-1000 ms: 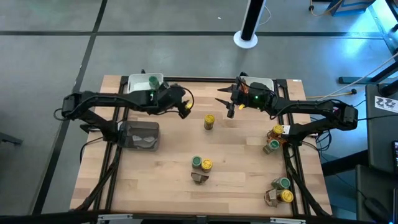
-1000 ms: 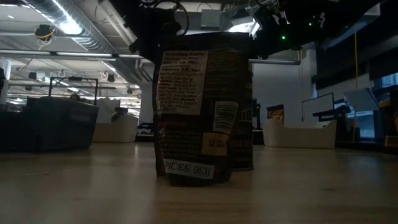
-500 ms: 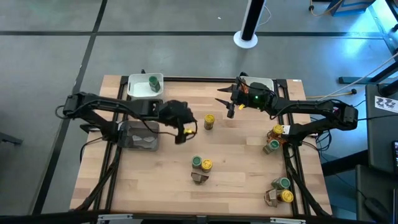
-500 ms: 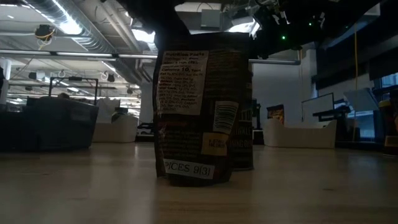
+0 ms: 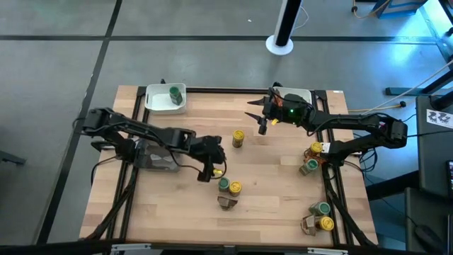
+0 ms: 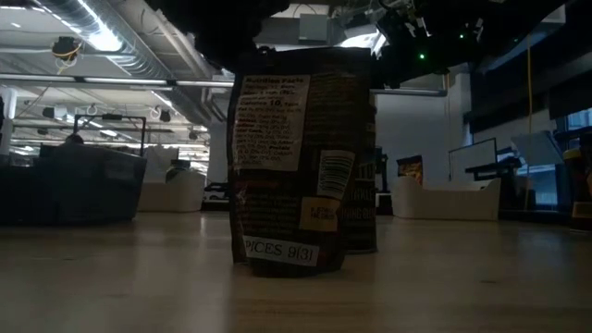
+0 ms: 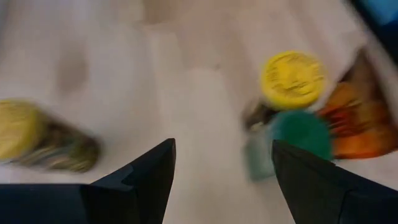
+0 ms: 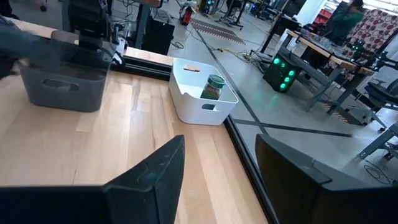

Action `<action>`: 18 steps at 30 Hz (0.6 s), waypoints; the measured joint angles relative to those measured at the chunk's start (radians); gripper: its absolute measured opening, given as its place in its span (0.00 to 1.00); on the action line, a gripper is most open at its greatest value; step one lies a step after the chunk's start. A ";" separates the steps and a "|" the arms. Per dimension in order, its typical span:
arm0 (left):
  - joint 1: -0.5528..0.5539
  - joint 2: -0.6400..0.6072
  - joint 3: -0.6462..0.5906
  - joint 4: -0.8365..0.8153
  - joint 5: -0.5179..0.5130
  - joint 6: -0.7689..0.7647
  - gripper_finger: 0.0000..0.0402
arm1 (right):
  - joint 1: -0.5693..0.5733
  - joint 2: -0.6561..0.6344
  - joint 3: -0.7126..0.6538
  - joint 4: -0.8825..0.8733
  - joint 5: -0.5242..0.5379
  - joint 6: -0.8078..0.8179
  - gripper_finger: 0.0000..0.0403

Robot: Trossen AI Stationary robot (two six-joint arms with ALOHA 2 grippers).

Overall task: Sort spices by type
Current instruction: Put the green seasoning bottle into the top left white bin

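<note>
While the left hand (image 5: pixel 212 168) hovers with fingers apart just beside the mid-desk cluster, its green-lidded jar (image 5: pixel 224 184) touches a yellow-lidded jar (image 5: pixel 235 188) and a brown-orange packet (image 5: pixel 226 203). The jar looks light, rigid and smooth; grip its sides below the lid. The right hand (image 5: pixel 258 117) waits, fingers apart, near the far edge

Overhead, table-level, two wrist views; shared table (image 5: pixel 269 212).
</note>
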 joint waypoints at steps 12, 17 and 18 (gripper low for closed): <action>-0.085 0.054 0.000 0.133 0.048 -0.057 0.62 | 0.000 0.000 0.000 -0.031 -0.003 0.055 0.49; -0.104 0.093 0.000 0.115 0.044 -0.067 0.62 | 0.000 0.000 0.000 -0.031 -0.003 0.056 0.49; -0.105 0.098 0.000 0.115 0.043 -0.067 0.62 | 0.000 0.000 0.000 -0.030 -0.003 0.057 0.49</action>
